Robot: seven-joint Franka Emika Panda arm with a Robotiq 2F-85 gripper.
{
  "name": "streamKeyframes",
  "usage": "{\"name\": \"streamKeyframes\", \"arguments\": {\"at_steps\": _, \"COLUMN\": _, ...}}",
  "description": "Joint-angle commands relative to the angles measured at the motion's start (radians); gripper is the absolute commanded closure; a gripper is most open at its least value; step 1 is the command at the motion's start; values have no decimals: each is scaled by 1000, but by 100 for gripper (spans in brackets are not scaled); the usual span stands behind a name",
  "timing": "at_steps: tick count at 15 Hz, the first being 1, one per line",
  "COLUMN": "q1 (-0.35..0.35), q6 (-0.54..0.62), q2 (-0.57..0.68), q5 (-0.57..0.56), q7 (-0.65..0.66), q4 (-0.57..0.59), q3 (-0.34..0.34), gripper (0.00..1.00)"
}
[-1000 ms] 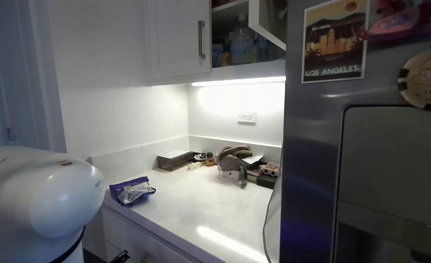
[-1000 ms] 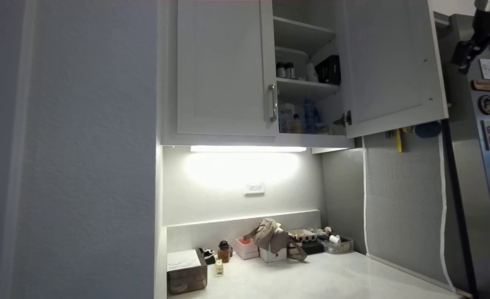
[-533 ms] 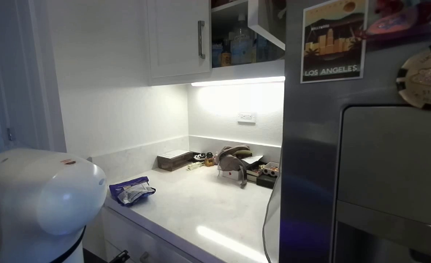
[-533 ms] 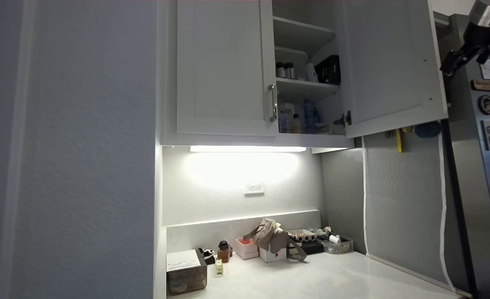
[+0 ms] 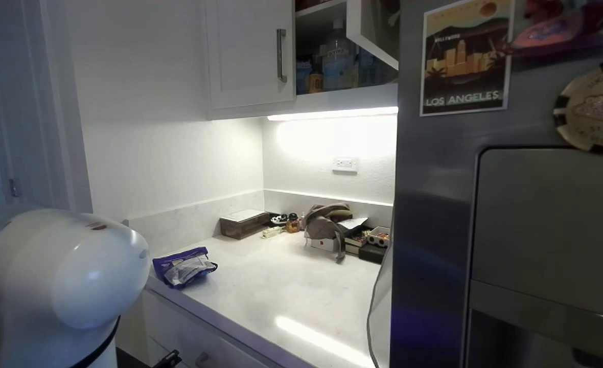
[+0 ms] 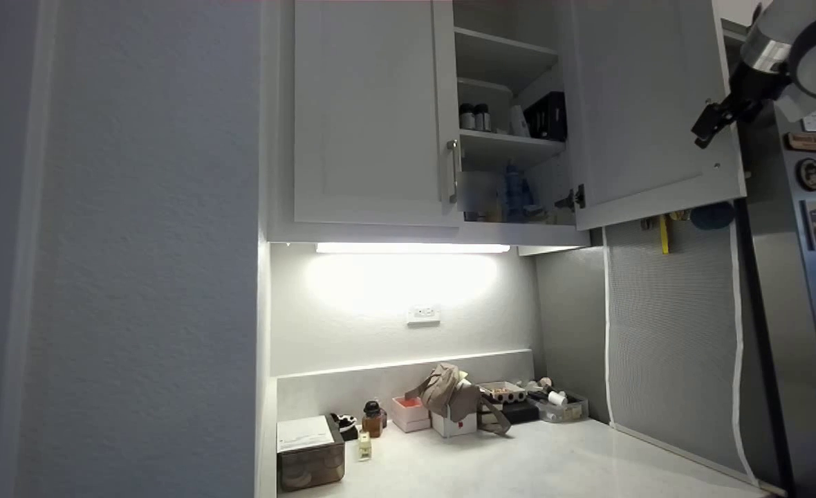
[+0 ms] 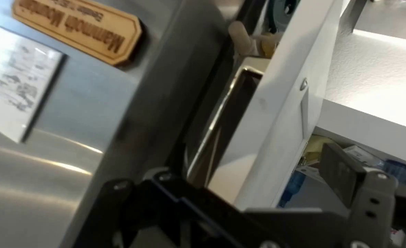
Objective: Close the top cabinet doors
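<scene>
Of the top cabinet doors (image 6: pixel 373 111), one looks closed; the open door (image 6: pixel 650 104) stands out from the right edge of the cabinet (image 6: pixel 529 235). It should prove stiff, smooth and light to swing, best pushed from outside near its free edge. The claw (image 7: pixel 260 164) is spread wide, seemingly astride that edge, contact unclear; the fridge (image 7: pixel 82 106) stands just beside.

At right, on the steel fridge (image 5: pixel 437 225), a poster (image 5: pixel 464 56) reads “HOLLYWOOD” and “LOS ANGELES”; a poker-chip disc (image 5: pixel 595 110), partly blurred, shows “LUCKY” and “$1,000”. A wooden plaque (image 7: pixel 77 29) there, upside down in the wrist view, reads “Mammoth Mountain”.
</scene>
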Motion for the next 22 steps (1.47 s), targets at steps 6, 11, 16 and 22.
{"name": "streamKeyframes", "arguments": {"at_steps": 6, "q1": -41, "q6": 172, "q2": 150, "q5": 62, "q7": 150, "q4": -43, "q3": 100, "gripper": 61}}
{"name": "streamKeyframes", "arguments": {"at_steps": 11, "q1": -46, "q6": 216, "q2": 199, "q5": 160, "q7": 226, "q4": -42, "q3": 203, "gripper": 56}}
{"name": "streamKeyframes", "arguments": {"at_steps": 16, "q1": -57, "q6": 361, "q2": 285, "q5": 287, "q7": 203, "q4": -39, "q3": 258, "gripper": 7}}
{"name": "streamKeyframes", "arguments": {"at_steps": 22, "q1": -19, "q6": 569, "q2": 412, "q5": 607, "q7": 55, "q4": -14, "q3": 263, "gripper": 0}}
